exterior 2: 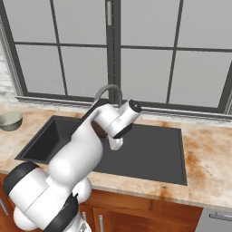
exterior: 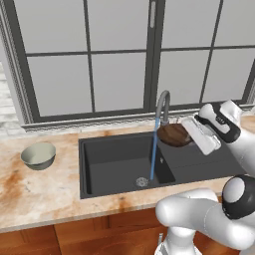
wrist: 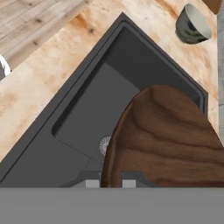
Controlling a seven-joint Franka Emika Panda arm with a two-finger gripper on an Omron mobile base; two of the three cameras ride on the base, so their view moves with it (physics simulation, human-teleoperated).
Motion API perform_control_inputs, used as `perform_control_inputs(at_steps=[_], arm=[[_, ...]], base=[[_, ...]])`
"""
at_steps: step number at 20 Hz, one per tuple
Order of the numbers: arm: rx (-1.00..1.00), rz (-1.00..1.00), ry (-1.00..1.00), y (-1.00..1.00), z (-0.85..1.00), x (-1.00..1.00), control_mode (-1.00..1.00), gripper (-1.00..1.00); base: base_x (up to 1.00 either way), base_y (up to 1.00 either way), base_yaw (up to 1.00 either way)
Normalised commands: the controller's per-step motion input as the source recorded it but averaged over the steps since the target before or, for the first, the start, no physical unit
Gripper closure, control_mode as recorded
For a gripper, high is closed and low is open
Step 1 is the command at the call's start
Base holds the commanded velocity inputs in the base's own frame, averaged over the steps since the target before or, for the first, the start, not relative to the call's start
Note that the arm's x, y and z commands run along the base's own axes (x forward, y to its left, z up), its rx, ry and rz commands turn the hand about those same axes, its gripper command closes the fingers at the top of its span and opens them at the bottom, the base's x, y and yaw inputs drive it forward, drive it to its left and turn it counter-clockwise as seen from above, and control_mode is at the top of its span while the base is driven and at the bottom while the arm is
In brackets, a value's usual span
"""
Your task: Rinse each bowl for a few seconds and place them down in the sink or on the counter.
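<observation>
My gripper is shut on the rim of the dark brown bowl, which hangs tilted over the black sink right at the grey gooseneck tap. A thin blue stream of water runs from the spout past the bowl's left edge to the drain. In the hand view the brown bowl looms large above the drain. The pale grey-green bowl stands upright on the marbled counter, left of the sink and well away from the gripper.
A large window with dark frames runs behind the sink. The sink's shallower section lies to the right, with more counter beyond it. Reddish-brown cabinets sit below the worktop's edge.
</observation>
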Motion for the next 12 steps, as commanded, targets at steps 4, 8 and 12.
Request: perform_control_inputs(at_steps=[4, 8, 12], arm=[[0.00, -0.08, 0.00, -0.42, -0.01, 0.00, -1.00, 1.00], [0.00, -0.10, 0.00, -0.45, -0.04, 0.00, -1.00, 1.00], [0.00, -0.07, 0.00, -0.44, -0.10, 0.00, -1.00, 1.00]], base=[[0.00, 0.00, 0.00], [0.00, 0.00, 0.00], [0.00, 0.00, 0.00]])
